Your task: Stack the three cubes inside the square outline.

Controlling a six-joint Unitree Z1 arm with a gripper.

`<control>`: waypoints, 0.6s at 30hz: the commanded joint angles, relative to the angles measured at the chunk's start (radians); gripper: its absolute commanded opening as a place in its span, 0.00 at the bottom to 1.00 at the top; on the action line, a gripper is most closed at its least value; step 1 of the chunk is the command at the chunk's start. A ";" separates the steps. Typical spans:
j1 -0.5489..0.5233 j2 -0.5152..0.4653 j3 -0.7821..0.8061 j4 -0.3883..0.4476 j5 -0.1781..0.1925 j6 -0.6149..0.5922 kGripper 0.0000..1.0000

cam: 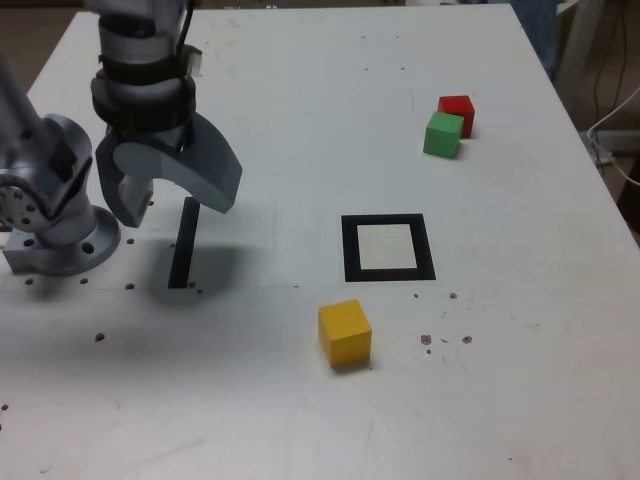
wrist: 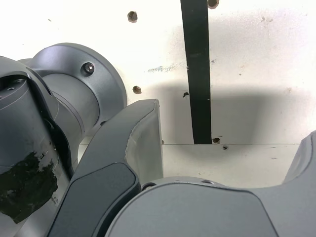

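On the matte white table [cam: 300, 90], 3 smooth cubes [cam: 345, 332] lie unstacked.

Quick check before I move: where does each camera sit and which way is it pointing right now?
Exterior view: off the arm, raised, looking down across the white table at the cubes and square outline; shows the arm base and the open end effector.
Wrist view: on the wrist, looking straight down at the table; shows the end effector and arm base.
Shared: the black strip under the end effector.
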 commanded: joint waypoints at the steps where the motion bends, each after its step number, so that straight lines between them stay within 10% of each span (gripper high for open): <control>1: -0.001 -0.002 0.001 -0.003 0.002 -0.002 0.98; 18: 0.062 0.000 -0.138 0.083 0.038 0.063 0.99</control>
